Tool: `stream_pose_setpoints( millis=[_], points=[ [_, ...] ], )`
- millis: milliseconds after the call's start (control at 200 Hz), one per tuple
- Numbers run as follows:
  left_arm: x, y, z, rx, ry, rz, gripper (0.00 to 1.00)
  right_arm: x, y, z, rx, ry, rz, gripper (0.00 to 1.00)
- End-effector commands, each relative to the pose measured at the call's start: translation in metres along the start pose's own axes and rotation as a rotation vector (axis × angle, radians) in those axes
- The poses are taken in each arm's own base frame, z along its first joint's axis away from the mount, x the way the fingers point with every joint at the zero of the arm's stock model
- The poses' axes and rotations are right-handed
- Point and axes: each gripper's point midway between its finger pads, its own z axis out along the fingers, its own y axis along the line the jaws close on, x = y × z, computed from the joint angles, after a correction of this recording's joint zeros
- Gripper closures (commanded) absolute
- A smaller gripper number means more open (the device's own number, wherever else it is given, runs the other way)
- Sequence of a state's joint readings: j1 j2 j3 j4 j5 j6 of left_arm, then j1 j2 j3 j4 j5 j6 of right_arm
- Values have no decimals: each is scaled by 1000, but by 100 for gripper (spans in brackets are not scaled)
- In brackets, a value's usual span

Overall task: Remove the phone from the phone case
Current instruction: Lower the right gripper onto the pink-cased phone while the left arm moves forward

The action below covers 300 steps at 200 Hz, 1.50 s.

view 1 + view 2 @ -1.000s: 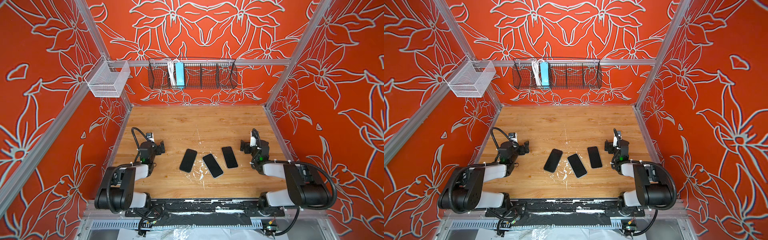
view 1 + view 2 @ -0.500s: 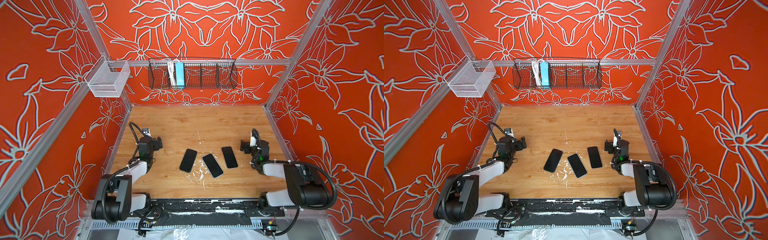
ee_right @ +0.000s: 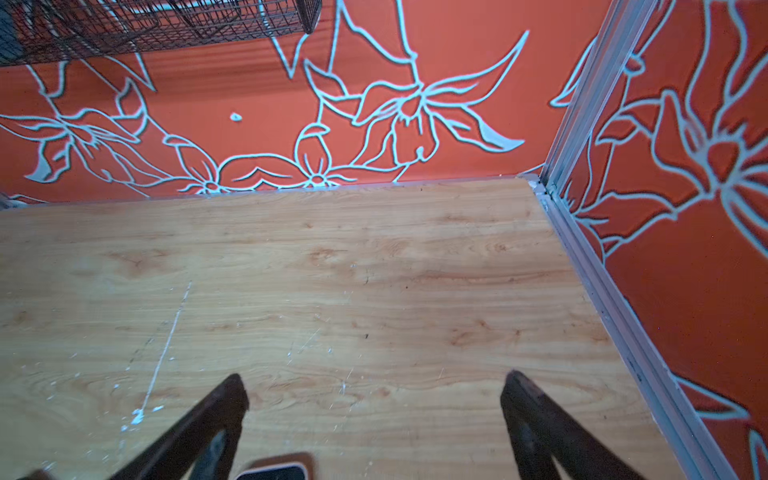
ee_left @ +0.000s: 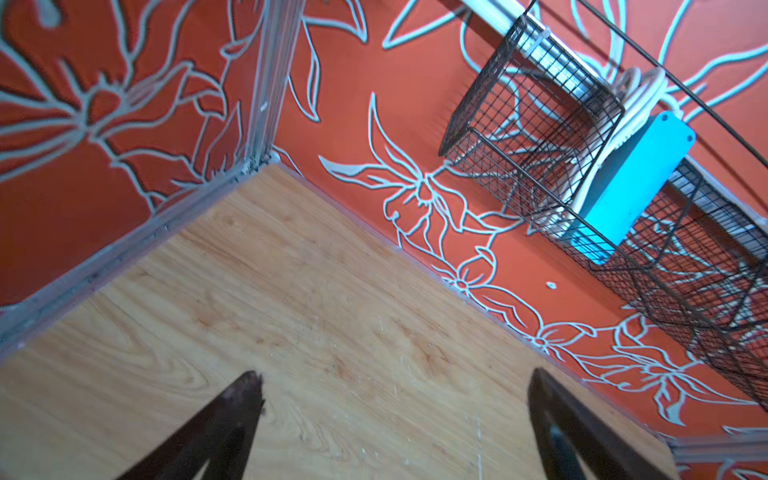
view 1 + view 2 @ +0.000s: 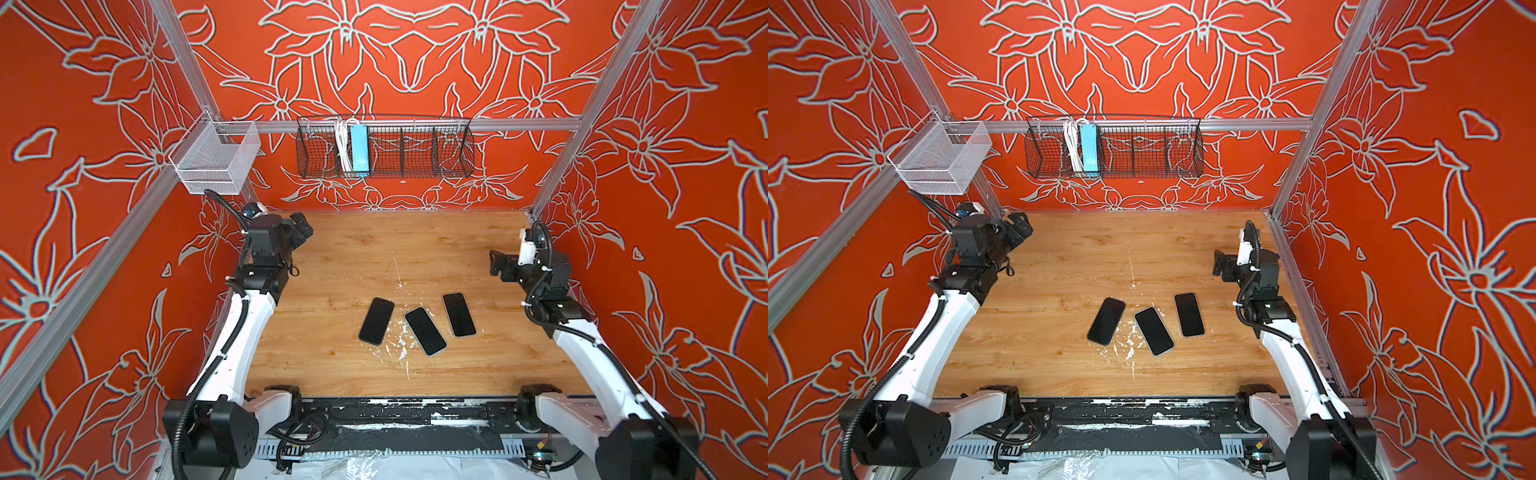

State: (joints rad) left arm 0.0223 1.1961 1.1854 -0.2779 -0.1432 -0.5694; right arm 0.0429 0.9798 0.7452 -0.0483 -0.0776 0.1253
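Swings the left gripper (image 5: pixel 302 226) up toward the back corner, fingers spread, empty. Moves the right gripper (image 5: pixel 496 262) toward the back, likewise wide and empty. Leaves three phones (image 5: pixel 425 331) flat on the table (image 5: pixel 353 257), untouched; brings no grasp nearer.

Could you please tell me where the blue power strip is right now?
In both top views the blue power strip stands on end in the black wire basket on the back wall, left of its middle, beside a white cable.
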Motion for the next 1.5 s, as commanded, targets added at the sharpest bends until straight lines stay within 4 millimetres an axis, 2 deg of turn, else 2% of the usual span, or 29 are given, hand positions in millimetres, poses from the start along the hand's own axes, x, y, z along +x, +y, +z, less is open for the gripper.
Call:
stream_pose_setpoints(
  millis=[0, 85, 195, 290, 370, 495, 606, 706, 921, 1036, 1496],
  points=[
    [48, -11, -2, 2, 283, -61, 3, 53, 10, -13, -28, 240, 72, 2],
    [55, -46, 1, 58, 347, 53, 3, 59, 24, -18, -59, 319, 84, 2],
    [73, -81, 4, 87, 441, 189, 3, 82, 43, -21, -55, 459, 12, 2],
    [107, -121, 2, 281, 528, 273, 3, 104, 49, -21, -21, 542, -7, 2],
    [136, -136, -5, 402, 591, 299, 3, 120, 51, -22, -6, 583, -4, 2],
    [164, -132, -9, 409, 660, 301, 3, 150, 56, -23, 6, 649, 3, 2],
    [175, -138, -14, 431, 684, 324, 3, 174, 58, -22, 24, 712, -10, 2],
    [181, -143, -20, 448, 693, 368, 3, 188, 65, -21, 15, 744, -20, 3],
    [190, -149, -27, 477, 690, 407, 3, 204, 76, -18, 7, 779, -60, 3],
    [194, -150, -29, 498, 707, 404, 3, 218, 75, -15, 17, 820, -77, 3],
    [198, -156, -34, 546, 722, 372, 3, 237, 74, -6, 52, 847, -118, 6]
  ],
)
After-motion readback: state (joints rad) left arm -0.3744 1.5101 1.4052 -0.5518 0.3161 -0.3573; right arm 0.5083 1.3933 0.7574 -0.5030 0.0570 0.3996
